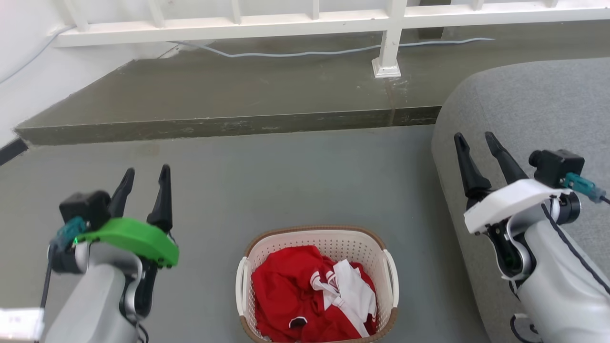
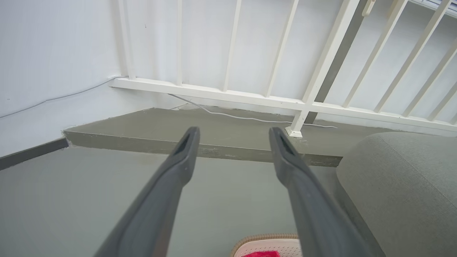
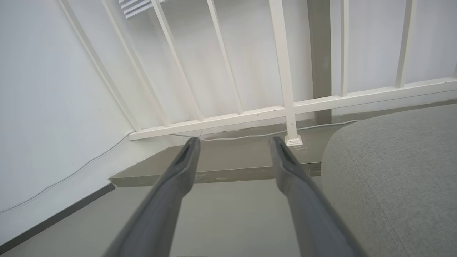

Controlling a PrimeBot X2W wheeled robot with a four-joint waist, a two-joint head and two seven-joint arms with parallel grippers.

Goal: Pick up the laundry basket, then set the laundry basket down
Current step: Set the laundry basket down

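The laundry basket (image 1: 357,245) stands on the grey floor at the bottom middle of the head view, cream-white and perforated with a brown rim, holding red and white clothes. Its white handles sit at the left and right sides. My left gripper (image 1: 147,175) hovers open to the basket's left, raised above the floor, fingers pointing away. My right gripper (image 1: 475,138) is open to the right, over the sofa's edge. The left wrist view catches the basket's rim (image 2: 266,237) at the bottom, between and below the open left gripper (image 2: 234,132). The right gripper (image 3: 234,142) is empty.
A grey sofa (image 1: 538,105) fills the right side, close to the basket. A raised concrete step (image 1: 228,126) runs across ahead, with a white railing (image 1: 295,21) and a cable behind it. A white wall stands at the left. Floor lies open ahead of the basket.
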